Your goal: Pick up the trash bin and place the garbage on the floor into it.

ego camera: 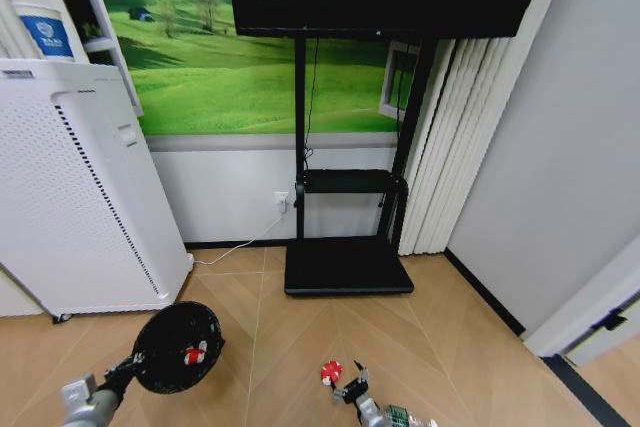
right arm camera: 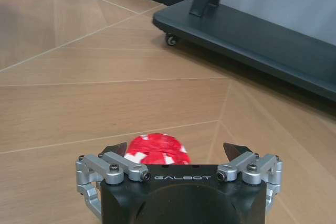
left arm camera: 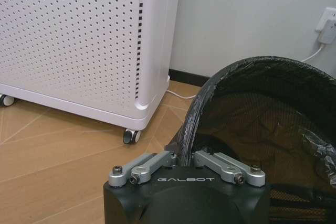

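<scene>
Right claw [right arm camera: 176, 153] spread wide near red-and-white scrap [right arm camera: 157, 149], left claw [left arm camera: 184, 162] pinching trash bin [left arm camera: 252, 124] rim

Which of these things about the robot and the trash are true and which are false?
1. The left pincer is shut on the rim of the trash bin. True.
2. The right pincer is shut tight. False: it is open, with a red-and-white piece of garbage just beyond its fingers.
3. A red-and-white scrap already lies inside the bin. True.
4. The bin stands on the black TV stand. False: the left pincer holds it beside the white appliance.
</scene>
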